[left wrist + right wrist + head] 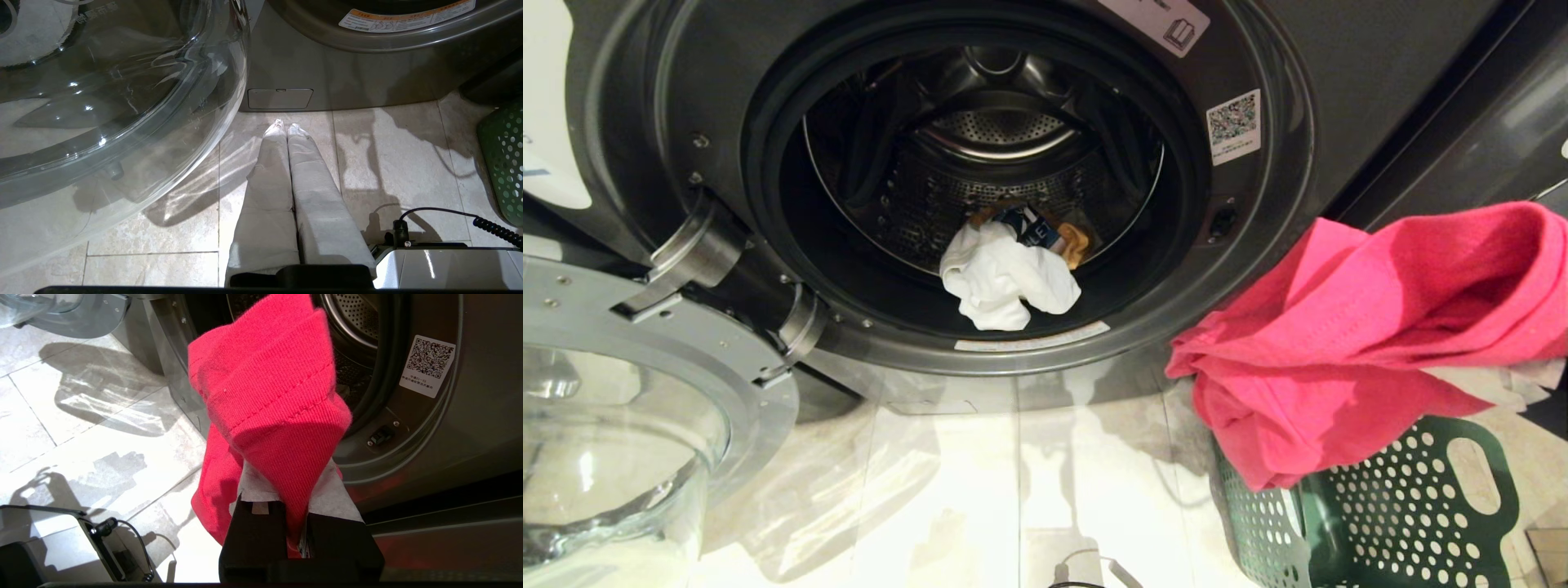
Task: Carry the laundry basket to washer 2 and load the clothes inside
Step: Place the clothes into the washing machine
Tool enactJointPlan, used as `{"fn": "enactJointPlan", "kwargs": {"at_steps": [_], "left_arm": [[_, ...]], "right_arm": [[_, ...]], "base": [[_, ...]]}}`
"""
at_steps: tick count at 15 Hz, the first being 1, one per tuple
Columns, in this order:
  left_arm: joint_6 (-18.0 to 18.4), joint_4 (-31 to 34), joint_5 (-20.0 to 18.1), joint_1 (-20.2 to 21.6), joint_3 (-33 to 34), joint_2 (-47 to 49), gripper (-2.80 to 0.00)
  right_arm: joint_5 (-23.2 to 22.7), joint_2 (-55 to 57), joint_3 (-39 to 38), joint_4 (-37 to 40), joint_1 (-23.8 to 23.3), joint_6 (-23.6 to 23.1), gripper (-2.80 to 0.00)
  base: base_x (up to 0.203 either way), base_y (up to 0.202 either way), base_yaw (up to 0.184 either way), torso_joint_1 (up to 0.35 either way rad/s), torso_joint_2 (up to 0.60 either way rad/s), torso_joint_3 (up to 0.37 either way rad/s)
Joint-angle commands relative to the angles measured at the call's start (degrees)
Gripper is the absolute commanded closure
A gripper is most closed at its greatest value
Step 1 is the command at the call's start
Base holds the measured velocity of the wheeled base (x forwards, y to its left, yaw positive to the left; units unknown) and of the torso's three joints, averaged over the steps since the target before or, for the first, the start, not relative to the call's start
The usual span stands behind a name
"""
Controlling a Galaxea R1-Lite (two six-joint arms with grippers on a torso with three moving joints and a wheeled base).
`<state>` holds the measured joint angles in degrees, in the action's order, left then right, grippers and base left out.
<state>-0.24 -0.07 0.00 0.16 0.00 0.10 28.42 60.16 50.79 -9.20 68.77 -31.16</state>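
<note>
at far left in the head view the washer's glass door (621,441) hangs swung fully open, its bowl cut off by the frame's edge. the left wrist view alone shows the left gripper (284,127) low over the pale tiled floor (163,228), its white-wrapped fingers (271,179) pressed together and holding nothing, just beside the door's glass and short of the washer's base panel. bare tile lies between door and basket.

in the middle, the washer (1339,98) stands with its round mouth unobstructed. inside the drum (996,188), at the front lip, lies a white garment (1005,282) with a dark print, a bit of yellow-orange cloth (1076,241) touching it behind. the number label is not in any view, so which washer this is cannot be read.

to the right, the red-pink garment (1364,327) hangs in the air above the green laundry basket (1405,506), near the right rim of the washer's mouth. the right wrist view alone shows the right gripper (300,522) clamped on a fold of that garment, its fingertips buried in cloth. the basket stands on the floor just right of the washer's front, cut off below; its inside is partly hidden by the garment.
</note>
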Motion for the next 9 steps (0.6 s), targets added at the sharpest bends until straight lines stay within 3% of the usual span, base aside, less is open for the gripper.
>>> {"fn": "enactJointPlan", "kwargs": {"at_steps": [1,9], "left_arm": [[0.0,0.0,0.0,0.0,0.0,0.0,0.00],[0.0,0.0,0.0,0.0,0.0,0.0,0.00]], "right_arm": [[0.1,-1.0,-0.5,-0.1,0.7,-0.2,0.00],[0.1,-3.6,-2.7,-0.5,1.2,0.3,0.00]], "base": [[0.000,0.000,0.000,0.000,0.00,0.000],[0.000,0.000,0.000,0.000,0.00,0.000]]}}
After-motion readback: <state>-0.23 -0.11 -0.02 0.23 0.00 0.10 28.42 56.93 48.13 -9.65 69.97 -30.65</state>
